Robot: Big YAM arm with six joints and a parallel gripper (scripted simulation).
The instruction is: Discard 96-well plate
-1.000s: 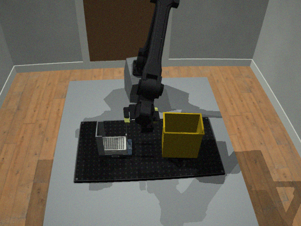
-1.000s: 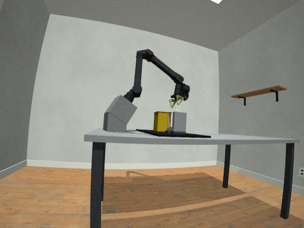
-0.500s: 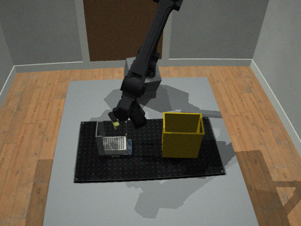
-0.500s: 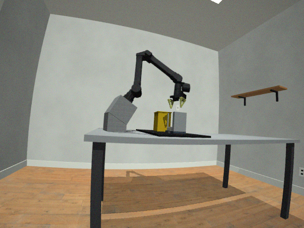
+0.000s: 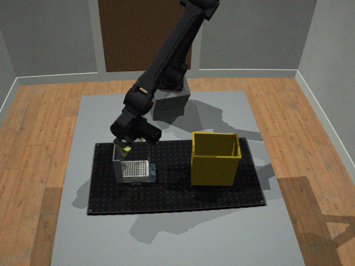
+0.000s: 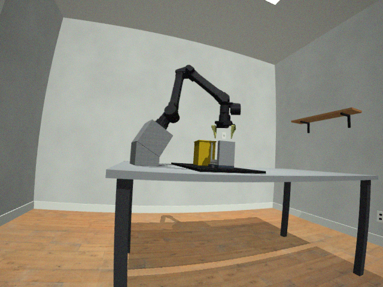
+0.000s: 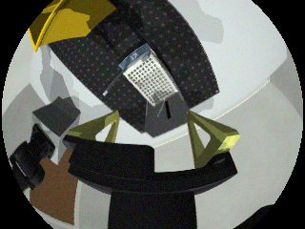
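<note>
The grey stack rack K1 (image 5: pixel 131 167) stands on the left part of the black baseplate (image 5: pixel 175 177). The upper 96-well plate (image 5: pixel 135 168), white with a grid of wells, lies at the top of the rack and shows in the wrist view (image 7: pixel 151 80). The lower plate is hidden under it. My gripper (image 5: pixel 132 145) is open and empty, with yellow fingers, and hovers above the back of the rack; it also shows in the exterior view (image 6: pixel 222 131) and in the wrist view (image 7: pixel 155 130). The yellow plastics bin W1 (image 5: pixel 214 158) stands upright to the right of the rack.
The grey arm base (image 6: pixel 149 143) stands at the back of the table. A small blue piece (image 5: pixel 152 172) sticks to the rack's right side. A wooden wall shelf (image 6: pixel 326 116) hangs far to the right.
</note>
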